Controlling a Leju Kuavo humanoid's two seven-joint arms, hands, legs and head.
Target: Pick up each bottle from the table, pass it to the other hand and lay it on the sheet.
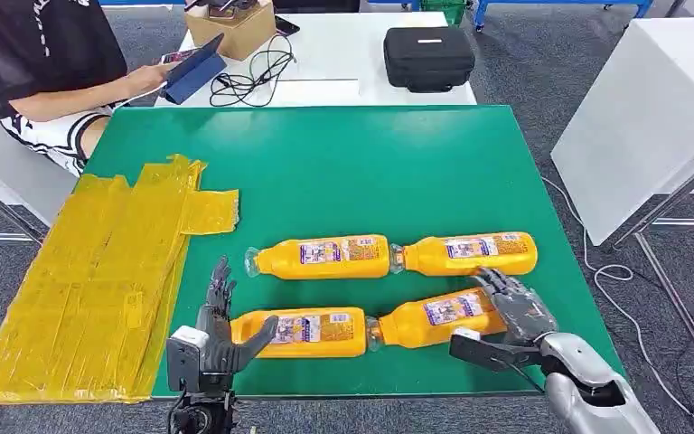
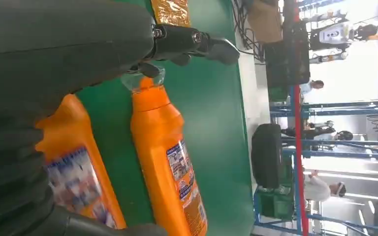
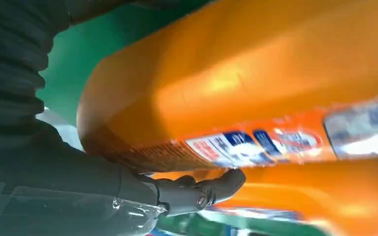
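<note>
You're at the pick-up step: your open right hand (image 1: pixel 513 307) reaches around the near right bottle (image 1: pixel 438 317), which lies on the green table (image 1: pixel 343 172). Your left hand (image 1: pixel 221 330) waits with fingers spread, holding nothing. Next, lift and pass leftward, toward the yellow sheet (image 1: pixel 90 280). A person (image 1: pixel 45 63) sits behind.

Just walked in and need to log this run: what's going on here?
The right hand is open against the near right bottle, still lying on the green table. The left hand waits open beside the near left bottle. All four bottles are on the table; none lie on the yellow sheet yet. A person sits at the far left.
</note>
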